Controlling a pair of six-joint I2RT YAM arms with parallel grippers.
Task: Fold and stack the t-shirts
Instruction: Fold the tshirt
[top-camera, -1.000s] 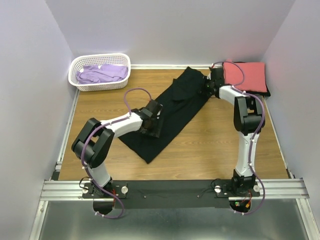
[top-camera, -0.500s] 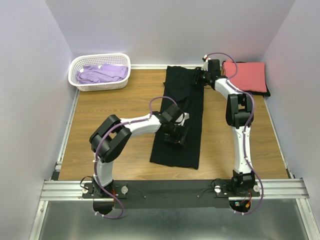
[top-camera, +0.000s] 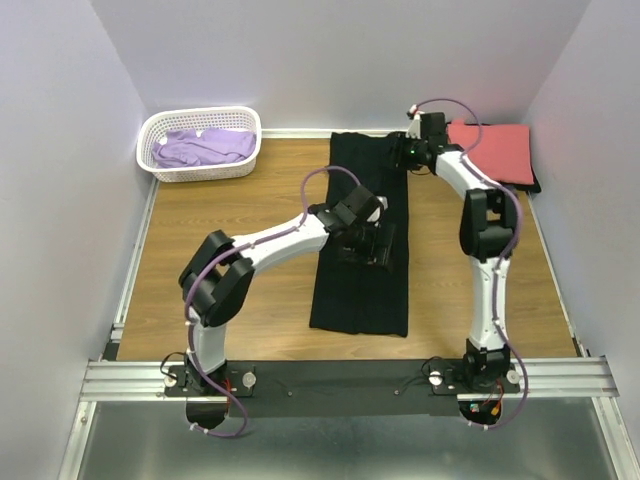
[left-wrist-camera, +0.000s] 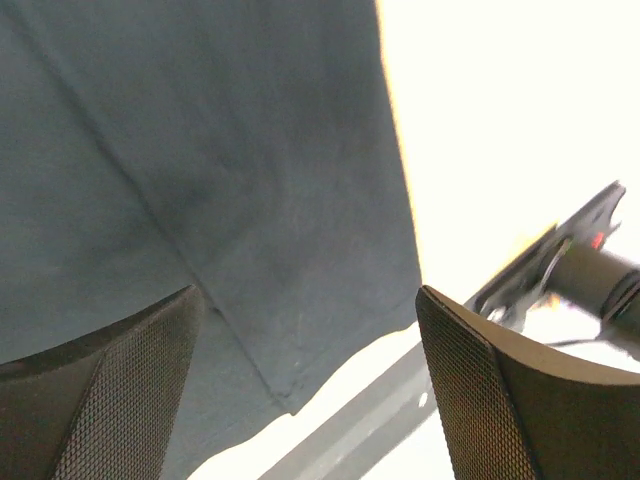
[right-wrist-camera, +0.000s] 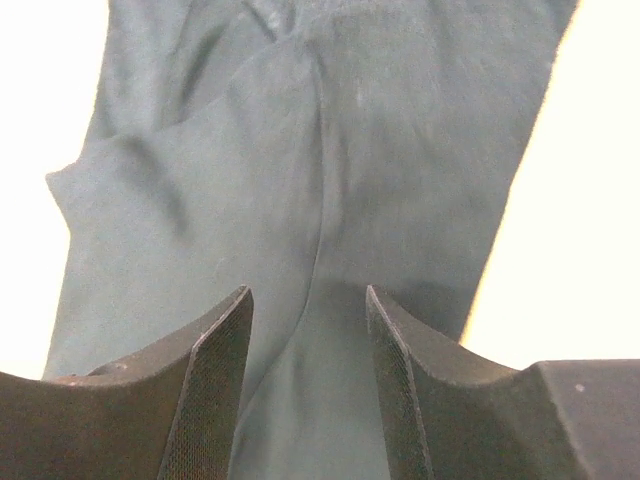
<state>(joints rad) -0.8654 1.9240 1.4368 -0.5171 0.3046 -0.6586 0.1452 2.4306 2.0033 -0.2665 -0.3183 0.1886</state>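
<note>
Now | my left gripper (left-wrist-camera: 305, 300) spread wide above the black t-shirt (top-camera: 360, 290) | my right gripper (right-wrist-camera: 308, 295) part-open at its far end

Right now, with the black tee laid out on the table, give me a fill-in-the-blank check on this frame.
1. The lavender t-shirt lies inside the white ___.
2. The left gripper hangs over the black t-shirt with its jaws ___.
3. The coral-red t-shirt lies folded in the far ___ corner.
Missing words: basket; open; right.
</note>
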